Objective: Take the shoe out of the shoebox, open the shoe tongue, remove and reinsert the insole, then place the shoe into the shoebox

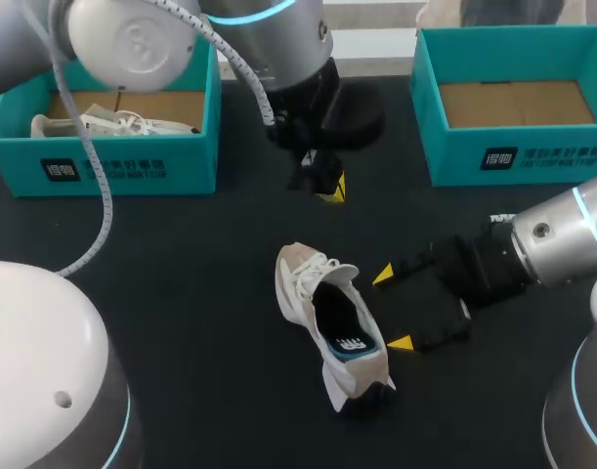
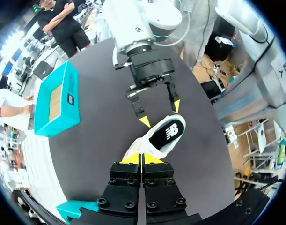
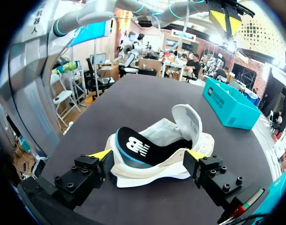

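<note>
A white and beige shoe (image 1: pixel 329 327) stands on the black table (image 1: pixel 181 293) with its tongue (image 3: pixel 189 121) pulled up. A black insole (image 3: pixel 132 151) with a white logo lies in it, its heel end riding over the heel rim. My right gripper (image 1: pixel 392 309) stands open just right of the shoe; in the right wrist view the heel sits between its spread fingers (image 3: pixel 101 154). My left gripper (image 1: pixel 327 186) hangs shut and empty above the table behind the shoe. From the left wrist view, the shut left gripper (image 2: pixel 142 158) looks down on the shoe (image 2: pixel 161 137) and the right gripper (image 2: pixel 159 112).
A teal shoebox (image 1: pixel 132 166) at the back left holds another white shoe (image 1: pixel 112 124). A second teal shoebox (image 1: pixel 513 156) at the back right shows only its cardboard floor. A grey cable (image 1: pixel 105 195) trails from my left arm over the left box.
</note>
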{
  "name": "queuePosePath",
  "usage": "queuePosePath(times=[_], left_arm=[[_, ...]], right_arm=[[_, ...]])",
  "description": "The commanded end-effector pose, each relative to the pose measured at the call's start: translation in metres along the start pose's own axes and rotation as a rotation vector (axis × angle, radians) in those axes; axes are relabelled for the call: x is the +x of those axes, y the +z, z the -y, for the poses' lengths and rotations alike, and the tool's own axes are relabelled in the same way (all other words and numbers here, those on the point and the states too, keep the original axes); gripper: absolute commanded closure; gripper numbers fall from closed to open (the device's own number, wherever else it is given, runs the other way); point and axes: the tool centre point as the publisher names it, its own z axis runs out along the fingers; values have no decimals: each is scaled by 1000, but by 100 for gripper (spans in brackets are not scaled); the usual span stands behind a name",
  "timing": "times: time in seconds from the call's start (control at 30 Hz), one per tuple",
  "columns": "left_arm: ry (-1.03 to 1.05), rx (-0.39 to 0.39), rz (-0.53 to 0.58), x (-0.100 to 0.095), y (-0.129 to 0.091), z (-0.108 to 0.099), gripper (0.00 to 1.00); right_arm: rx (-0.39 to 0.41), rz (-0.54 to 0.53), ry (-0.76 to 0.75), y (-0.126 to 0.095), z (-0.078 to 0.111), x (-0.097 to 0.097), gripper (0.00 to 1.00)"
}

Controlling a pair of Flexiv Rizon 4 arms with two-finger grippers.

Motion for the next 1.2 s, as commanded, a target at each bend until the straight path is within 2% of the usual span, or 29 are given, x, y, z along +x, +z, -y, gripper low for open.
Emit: queuePosePath(times=[0.03,0.17,0.3,0.43,0.6,0.73,0.9,1.2], left_arm=[[208,-15,-87,-8,2,2,100],[208,-15,-87,-8,2,2,100],[208,-15,-87,-8,2,2,100],[208,-15,-87,-8,2,2,100],[208,-15,-87,-8,2,2,100],[208,-15,-87,-8,2,2,100],[208,-15,-87,-8,2,2,100],[208,-15,-87,-8,2,2,100]], right_arm=[[5,1,1,1,-1,0,0],[11,-8,-3,-2,-1,1,0],[29,-49,50,-22,-4,-5,0],[85,-130,4,-43,-7,-11,0],[119,-246,-68,-64,-9,-11,0],[135,-237,-59,-79,-8,-17,0],[186,-184,-39,-98,7,-30,0],[247,-181,-87,-139,22,-37,0]])
